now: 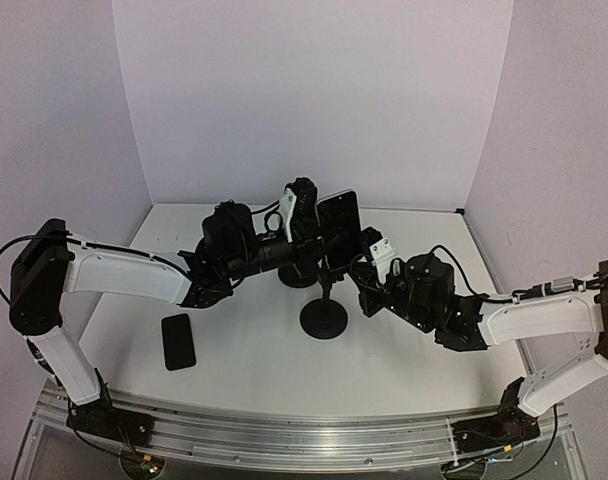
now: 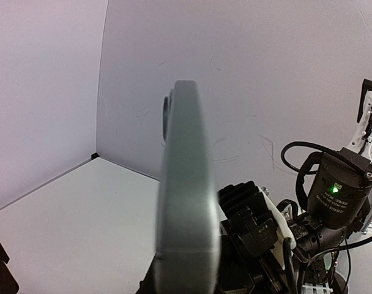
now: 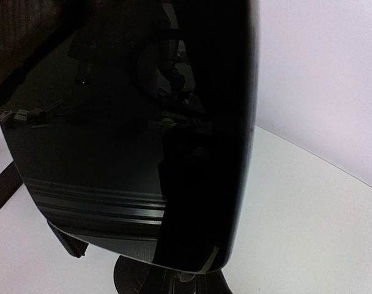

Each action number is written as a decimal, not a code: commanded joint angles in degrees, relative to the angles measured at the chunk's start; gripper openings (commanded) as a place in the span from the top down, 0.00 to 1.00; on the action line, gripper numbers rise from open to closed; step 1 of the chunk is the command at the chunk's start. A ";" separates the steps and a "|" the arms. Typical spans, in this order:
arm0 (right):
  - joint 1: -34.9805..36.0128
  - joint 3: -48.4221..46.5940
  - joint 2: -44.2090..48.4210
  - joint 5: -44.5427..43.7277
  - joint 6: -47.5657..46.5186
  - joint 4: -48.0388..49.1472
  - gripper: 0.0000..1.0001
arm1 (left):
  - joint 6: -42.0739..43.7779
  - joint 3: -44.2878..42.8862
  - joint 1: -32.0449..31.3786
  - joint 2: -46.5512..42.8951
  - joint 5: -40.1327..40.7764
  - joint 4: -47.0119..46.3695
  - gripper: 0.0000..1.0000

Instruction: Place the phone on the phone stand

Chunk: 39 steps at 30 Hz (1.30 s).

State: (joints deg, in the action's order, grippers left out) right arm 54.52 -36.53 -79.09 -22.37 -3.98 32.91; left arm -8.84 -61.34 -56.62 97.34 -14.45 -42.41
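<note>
Up over the middle of the worktop, the phone stands upright, right above the phone stand! Left gripper has its jaws clamped on the phone, seen edge-on from the left wrist. Right gripper sits just beside the stand's stem, jaws hidden, can't tell their spread. Second phone lies flat, well apart to the left.

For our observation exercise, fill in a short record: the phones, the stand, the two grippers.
upright phone: above the stand, between both grippers; seating unclear
flat phone: lying on the table, left side, untouched
stand: round base on the table, centre
left gripper: at the upright phone, grip hidden
right gripper: at the same phone, grip hidden
</note>
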 commanded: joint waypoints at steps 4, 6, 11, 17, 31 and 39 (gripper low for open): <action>0.13 -2.20 -0.29 -0.17 1.76 2.27 0.94 | 0.46 -0.67 0.03 -0.63 2.59 -5.21 1.00; 0.19 -2.66 -0.65 -0.82 2.66 2.10 0.95 | -0.80 -0.52 -0.03 -0.02 3.25 -5.88 1.00; 0.35 -2.50 -0.20 -2.91 6.77 1.99 0.99 | -2.13 -0.03 -0.16 0.50 5.12 -5.94 1.00; 0.97 -3.09 -0.80 -5.03 8.02 1.99 1.00 | -2.43 0.93 -0.16 0.68 5.37 -5.92 1.00; 1.89 -1.83 0.14 -6.49 10.06 2.16 1.00 | -1.83 3.95 -0.68 2.74 4.03 -10.50 1.00; 2.10 -1.33 0.60 -7.18 9.98 2.16 1.00 | 4.16 5.33 -0.68 1.51 4.90 -6.49 1.00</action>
State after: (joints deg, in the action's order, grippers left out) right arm 56.31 -37.50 -80.23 -28.00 3.91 32.17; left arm -7.71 -57.12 -57.39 99.79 -10.51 -51.11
